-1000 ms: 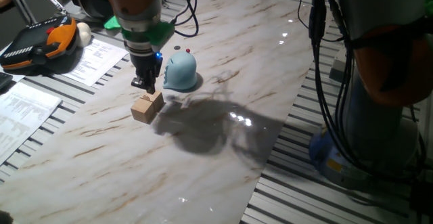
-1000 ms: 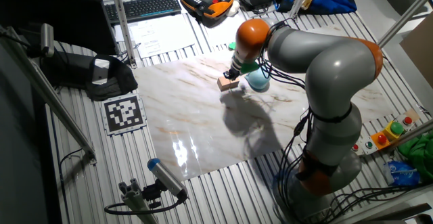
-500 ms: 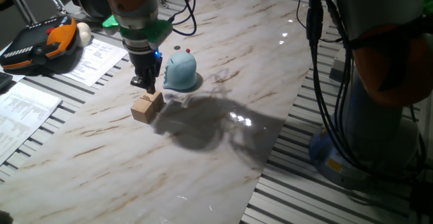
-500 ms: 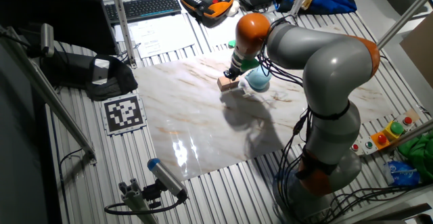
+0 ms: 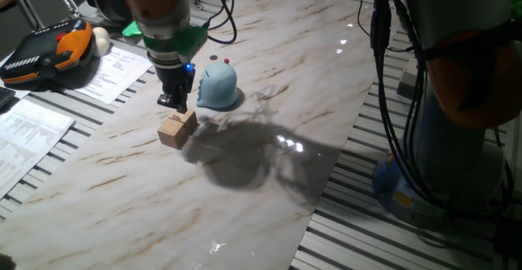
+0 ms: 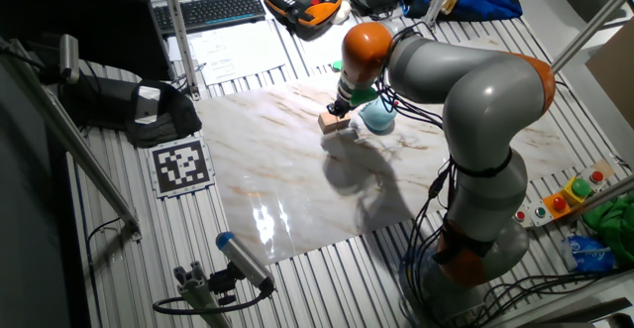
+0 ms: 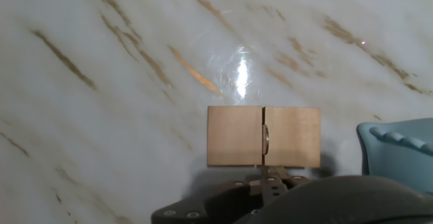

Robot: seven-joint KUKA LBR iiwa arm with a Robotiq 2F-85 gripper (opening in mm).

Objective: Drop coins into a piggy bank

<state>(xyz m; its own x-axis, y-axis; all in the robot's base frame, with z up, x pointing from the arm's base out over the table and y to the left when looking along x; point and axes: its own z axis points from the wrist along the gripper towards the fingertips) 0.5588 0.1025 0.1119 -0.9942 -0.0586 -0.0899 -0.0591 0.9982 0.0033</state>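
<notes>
Tool (image 5: 174, 102) poised just above two tan wooden cubes (image 7: 263, 137), a coin (image 7: 266, 137) wedged upright between them, fingers closed, light blue piggy bank (image 5: 217, 86) just beside on the marble table (image 5: 269, 180)

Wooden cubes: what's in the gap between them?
In the hand view, a thin coin stands on edge between the two wooden cubes. Only its rim shows; the rest is hidden. The gripper hovers above.

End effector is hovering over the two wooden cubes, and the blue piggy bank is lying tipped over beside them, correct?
Not quite. The piggy bank stands upright on its flat base, as the fixed view shows. The end effector does hover over the wooden cubes beside it.
</notes>
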